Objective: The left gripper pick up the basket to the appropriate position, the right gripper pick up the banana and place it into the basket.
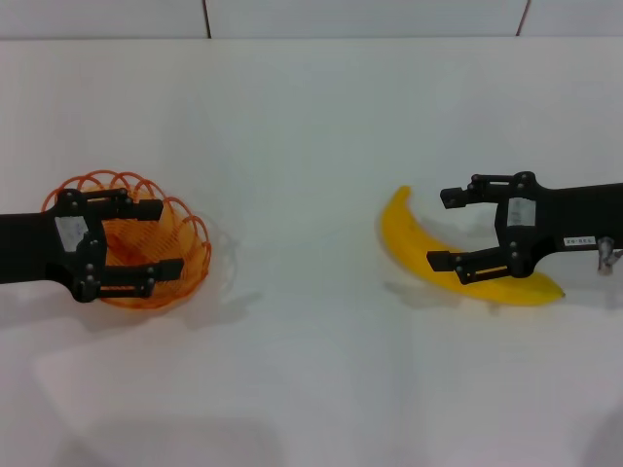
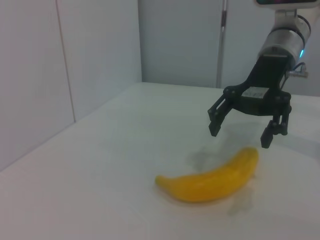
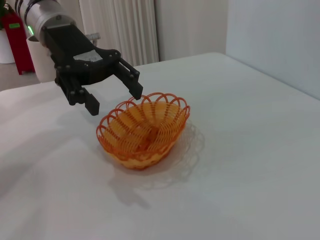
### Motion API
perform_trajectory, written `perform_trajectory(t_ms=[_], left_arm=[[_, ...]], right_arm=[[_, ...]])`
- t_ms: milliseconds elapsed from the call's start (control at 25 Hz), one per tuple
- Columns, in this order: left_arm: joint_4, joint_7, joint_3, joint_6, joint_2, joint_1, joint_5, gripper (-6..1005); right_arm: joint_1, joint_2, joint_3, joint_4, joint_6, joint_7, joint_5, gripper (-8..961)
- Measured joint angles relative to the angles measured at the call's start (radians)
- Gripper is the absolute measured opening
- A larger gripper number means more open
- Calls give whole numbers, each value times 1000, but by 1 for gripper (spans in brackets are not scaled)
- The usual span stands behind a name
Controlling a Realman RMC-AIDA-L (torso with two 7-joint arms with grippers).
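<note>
Sat on the white table (image 1: 311, 146), well apart: orange wire basket (image 1: 180, 219) on the robot's left, banana (image 1: 409, 238) on its right, each just under the arm meant for it. Looked arranged so that neither arm need cross the other, basket first to be shifted toward the middle, fruit to follow.

Hovered over the basket with fingers spread wide, left gripper (image 1: 161, 238), both fingers above the inside of the bowl; gripped nothing, and showed clear air between fingertips and rim in the right wrist view. Seemed not yet lined up to straddle the rim wall for a pinch.

Hung above the banana's thicker half likewise, right gripper (image 1: 453, 229), jaws fully apart and empty, raised off the fruit as seen from the left wrist camera. Lay flat on its side, curve bowed toward the robot, untouched.
</note>
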Motion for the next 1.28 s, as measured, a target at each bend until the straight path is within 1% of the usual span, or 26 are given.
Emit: perform_trajectory(t_ms=[280,440,520,640,760,840,880,960,1040,1280], left_arm=[[0,1,-5,-1,-4,0,-1,787],[0,-16,-74,-2,-16,-2,-1,786],[0,-38,-107,-3,-18,-6,-1,786],[20,-126,-137,-20,-11,-13,-1,785],[69,-247,-142,-50,-1,-14,-1,785],[82,-272,-142,-57,0,-14,0,784],[117,-350,-142,-81,3,-14,7,784],[141,-413,-141,-100,10,-14,16,784],[159,-482,-138,-110,24,-17,29,783],[167,-675,-131,-111,98,-46,89,782]], right_arm=[[0,1,0,0,0,2,1,892],[0,1,0,0,0,2,1,892],[0,1,0,0,0,3,2,892],[0,1,0,0,0,4,2,892],[1,1,0,0,0,4,2,892],[2,1,-1,0,0,5,2,892],[4,1,-3,0,0,5,2,892],[7,1,-4,0,0,6,2,892],[9,1,-3,0,0,6,2,892],[11,1,-2,0,0,7,2,892]])
